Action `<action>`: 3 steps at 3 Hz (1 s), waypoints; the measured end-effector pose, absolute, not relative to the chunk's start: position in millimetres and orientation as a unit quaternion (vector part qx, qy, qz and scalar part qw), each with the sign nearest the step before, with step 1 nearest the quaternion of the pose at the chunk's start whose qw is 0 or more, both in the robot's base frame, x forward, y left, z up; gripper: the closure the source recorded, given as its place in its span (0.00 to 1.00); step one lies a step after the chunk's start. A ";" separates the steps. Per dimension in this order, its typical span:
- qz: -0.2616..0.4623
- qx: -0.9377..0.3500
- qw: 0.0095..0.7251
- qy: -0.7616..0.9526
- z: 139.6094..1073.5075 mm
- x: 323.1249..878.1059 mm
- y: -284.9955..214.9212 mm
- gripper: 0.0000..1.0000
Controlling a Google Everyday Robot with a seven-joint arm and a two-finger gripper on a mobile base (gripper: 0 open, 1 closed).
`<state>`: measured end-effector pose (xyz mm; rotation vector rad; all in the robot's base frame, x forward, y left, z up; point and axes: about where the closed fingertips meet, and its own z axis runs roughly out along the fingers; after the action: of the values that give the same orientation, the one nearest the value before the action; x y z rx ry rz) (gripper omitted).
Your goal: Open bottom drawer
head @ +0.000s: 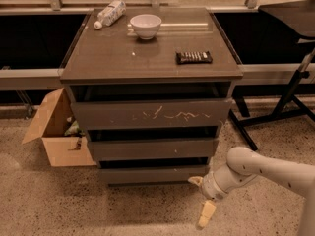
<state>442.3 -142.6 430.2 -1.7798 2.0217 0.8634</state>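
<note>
The bottom drawer (152,174) is the lowest, shortest dark grey-brown front of the three-drawer cabinet, plain and without a handle. It sits flush with a dark gap above it. My gripper (201,198) is low at the drawer's right end, just in front of its lower right corner. Its two pale fingers are spread: one fingertip (195,180) lies at the drawer front's right edge, the other (206,215) points down towards the floor. It holds nothing.
Above are the middle drawer (152,149) and the scratched top drawer (150,114). On the cabinet top stand a white bowl (145,25), a lying bottle (109,13) and a dark bar (194,57). An open cardboard box (51,132) stands at the left. A black stand leg (290,102) is at the right.
</note>
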 end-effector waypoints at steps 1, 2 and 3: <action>0.264 -0.624 0.151 0.720 365.3 492.1 -178.6 0.00; 0.238 -0.634 0.167 0.716 340.6 529.1 -196.1 0.00; 0.238 -0.634 0.167 0.716 340.5 529.1 -196.1 0.00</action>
<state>529.1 -196.1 340.5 -1.8050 2.0385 0.6785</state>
